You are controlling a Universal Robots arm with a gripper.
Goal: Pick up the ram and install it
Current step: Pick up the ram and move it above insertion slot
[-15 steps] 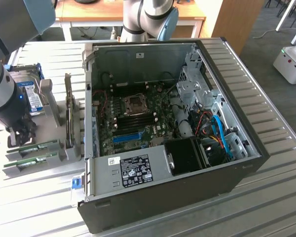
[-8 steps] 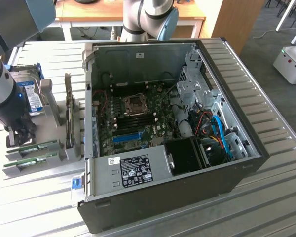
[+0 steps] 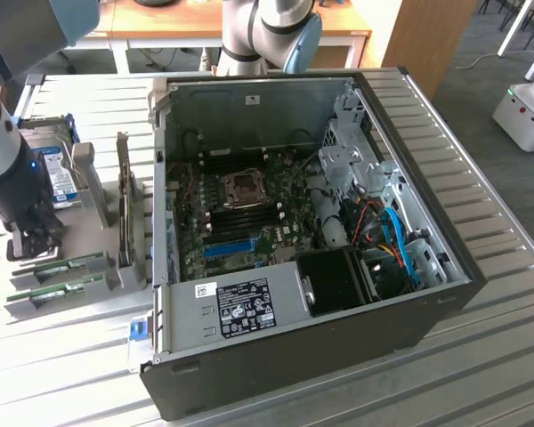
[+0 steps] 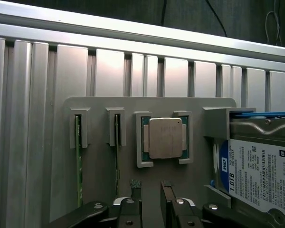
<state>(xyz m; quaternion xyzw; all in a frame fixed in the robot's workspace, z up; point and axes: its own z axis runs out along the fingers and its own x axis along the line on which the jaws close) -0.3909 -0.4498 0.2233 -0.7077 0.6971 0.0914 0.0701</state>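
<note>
Two green ram sticks [image 3: 64, 267] [image 3: 58, 291] stand on edge in slots of a grey holder [image 3: 93, 187] at the exterior view's left. From the wrist they show edge-on as two thin green strips [image 4: 77, 161] [image 4: 116, 156]. My gripper [image 3: 36, 238] hangs over the holder near the sticks' far ends. In the wrist view the gripper [image 4: 151, 190] is open and holds nothing, and it sits between the second stick and the CPU [image 4: 165, 137]. The open PC case [image 3: 427, 307] shows its motherboard [image 3: 249, 222] with dark memory slots around the processor socket [image 3: 245, 187].
The holder also carries a hard drive with a blue-white label [image 4: 261, 175] [image 3: 60, 173] and an upright card [image 3: 123, 200]. A second arm's base [image 3: 258, 36] stands behind the case. The slatted metal table [image 3: 507, 258] stretches to the exterior view's right.
</note>
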